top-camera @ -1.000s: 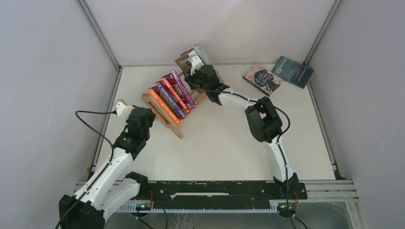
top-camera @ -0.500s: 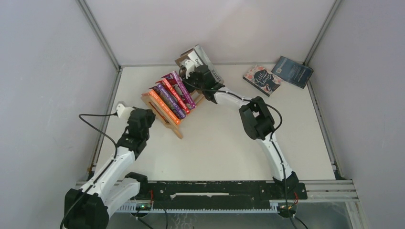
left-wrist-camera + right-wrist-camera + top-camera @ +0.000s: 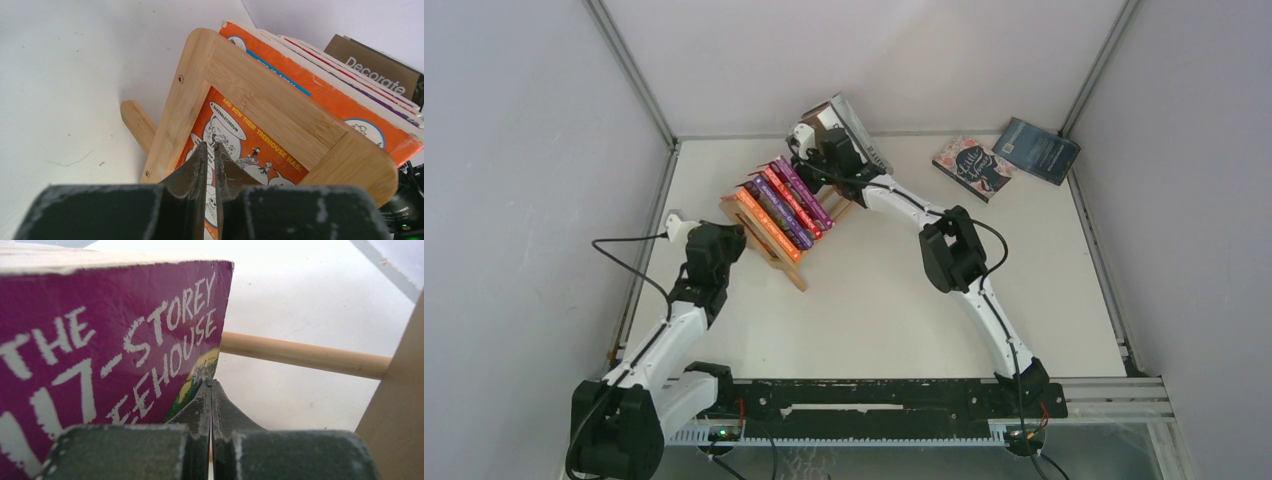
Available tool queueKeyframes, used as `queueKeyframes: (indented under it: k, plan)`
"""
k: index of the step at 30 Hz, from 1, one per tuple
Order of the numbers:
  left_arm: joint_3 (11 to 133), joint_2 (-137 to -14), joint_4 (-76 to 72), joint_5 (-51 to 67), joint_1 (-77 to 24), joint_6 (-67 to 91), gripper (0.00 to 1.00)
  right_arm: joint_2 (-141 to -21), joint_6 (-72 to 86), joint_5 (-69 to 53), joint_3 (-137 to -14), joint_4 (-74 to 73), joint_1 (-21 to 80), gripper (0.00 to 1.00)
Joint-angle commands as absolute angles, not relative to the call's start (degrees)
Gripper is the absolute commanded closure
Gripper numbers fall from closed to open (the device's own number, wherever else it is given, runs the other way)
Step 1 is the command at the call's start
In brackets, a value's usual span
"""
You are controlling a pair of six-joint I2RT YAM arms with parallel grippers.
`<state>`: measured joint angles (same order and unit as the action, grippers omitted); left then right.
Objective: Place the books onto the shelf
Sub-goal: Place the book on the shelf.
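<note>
Most books (image 3: 786, 203) stand in the shelf (image 3: 260, 100); two others (image 3: 972, 167) lie flat far right. Right fingers (image 3: 200, 410) are pressed together by the purple one (image 3: 100, 350); left fingers (image 3: 192, 170) sit a crack apart, empty. They look light and bendy: grab the spine.

Right claw (image 3: 210, 385): we log it shifted left along the far end of the shelf (image 3: 796, 272), now beside the purple book (image 3: 100, 345); elbow swung left too. Left claw (image 3: 210, 148): gap slightly narrower; lower arm swung right.
</note>
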<state>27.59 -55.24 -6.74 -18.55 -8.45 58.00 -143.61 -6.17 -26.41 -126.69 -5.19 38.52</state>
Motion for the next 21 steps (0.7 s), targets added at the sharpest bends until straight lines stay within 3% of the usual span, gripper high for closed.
queueKeyframes:
  k: [1, 21]
  plan:
    - [29.13, -57.47, -10.62, -13.78, -7.39, 56.53, 0.87, -145.24, -6.29, -30.54, -131.52, -12.1, 40.05, 1.0]
    - [29.97, -60.11, -14.93, -9.69, -7.21, 58.42, 0.96, -145.8, 19.14, -42.03, -131.75, -9.38, 37.66, 1.0]
